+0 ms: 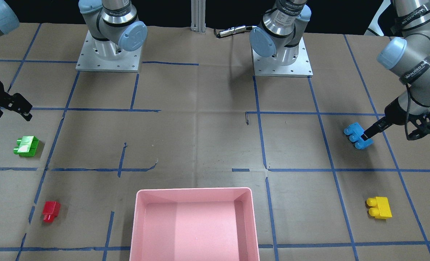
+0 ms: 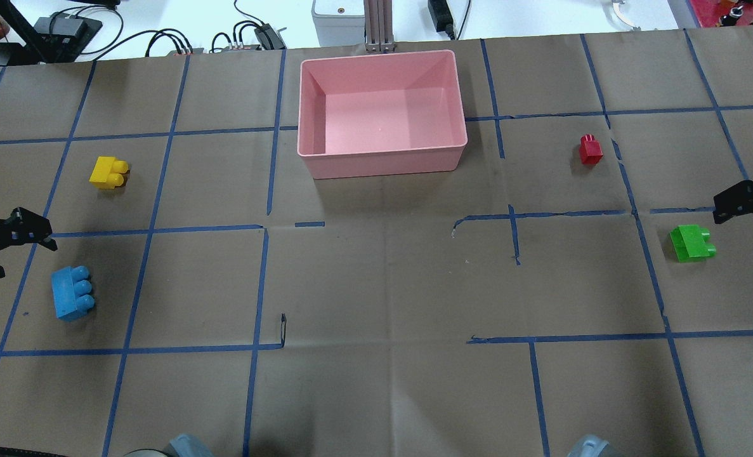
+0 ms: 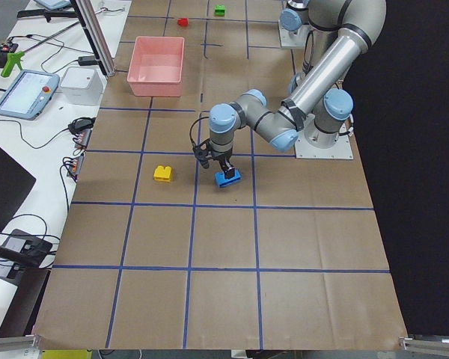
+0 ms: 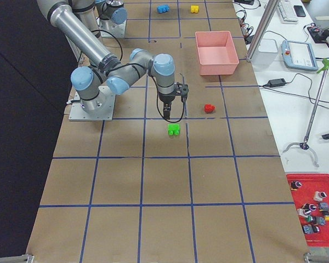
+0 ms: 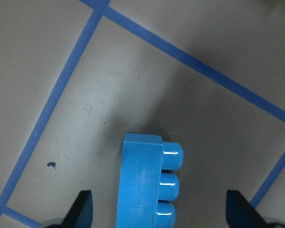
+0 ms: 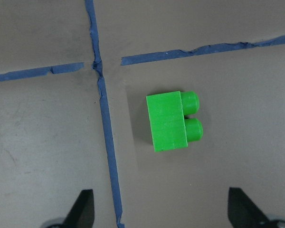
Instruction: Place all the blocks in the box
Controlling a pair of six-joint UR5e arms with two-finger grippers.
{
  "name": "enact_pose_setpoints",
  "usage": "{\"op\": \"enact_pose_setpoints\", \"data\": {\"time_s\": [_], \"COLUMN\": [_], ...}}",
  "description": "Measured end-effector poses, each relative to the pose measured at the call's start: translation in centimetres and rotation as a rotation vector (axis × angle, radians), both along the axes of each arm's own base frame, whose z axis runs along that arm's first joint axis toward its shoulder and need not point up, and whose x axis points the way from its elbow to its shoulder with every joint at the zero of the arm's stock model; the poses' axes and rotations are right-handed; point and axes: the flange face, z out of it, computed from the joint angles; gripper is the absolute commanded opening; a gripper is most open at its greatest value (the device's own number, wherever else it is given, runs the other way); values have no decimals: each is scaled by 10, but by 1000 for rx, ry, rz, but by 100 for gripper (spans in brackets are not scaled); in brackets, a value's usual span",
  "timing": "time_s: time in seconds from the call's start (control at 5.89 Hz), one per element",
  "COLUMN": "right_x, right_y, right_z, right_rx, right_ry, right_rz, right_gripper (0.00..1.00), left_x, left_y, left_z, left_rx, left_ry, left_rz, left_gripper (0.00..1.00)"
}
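The light blue three-stud brick [image 1: 358, 137] lies on the table under my left gripper [image 1: 388, 136]. In the left wrist view the brick [image 5: 149, 185] sits between the open fingers [image 5: 83, 209], and nothing is gripped. The green brick [image 1: 27, 146] lies just beyond my right gripper [image 1: 13, 113], which is open and empty. In the right wrist view the green brick [image 6: 173, 121] lies ahead of the fingertips [image 6: 81, 209]. The red brick [image 2: 590, 150] and the yellow brick [image 2: 108, 172] lie loose on the table. The pink box [image 2: 382, 158] holds nothing.
The table is brown paper with blue tape lines [image 2: 262, 285]. The two arm bases [image 1: 108, 54] stand at the robot's side. A table with a tablet and cables [image 3: 30, 93] runs past the box's far side.
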Motion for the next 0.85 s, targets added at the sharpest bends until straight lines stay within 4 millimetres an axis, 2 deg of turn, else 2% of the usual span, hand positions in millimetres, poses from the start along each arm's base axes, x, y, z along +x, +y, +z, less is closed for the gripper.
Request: {"op": "enact_pose_setpoints", "data": {"time_s": [0.51, 0.68, 0.85], "right_x": [-20, -24, -27], "right_y": [-23, -29, -33], "right_z": [-61, -74, -83], "right_rx": [-11, -16, -21], "right_ry": [10, 10, 13], "right_rz": [17, 22, 25], "right_gripper": [97, 97, 97], "left_x": [2, 0, 1], "left_y": [-3, 0, 0], "left_z": [-48, -59, -62], "left_rx": [21, 11, -1], "left_ry": [20, 8, -6], "left_rz": [-22, -38, -49], "left_gripper": [99, 94, 79]}}
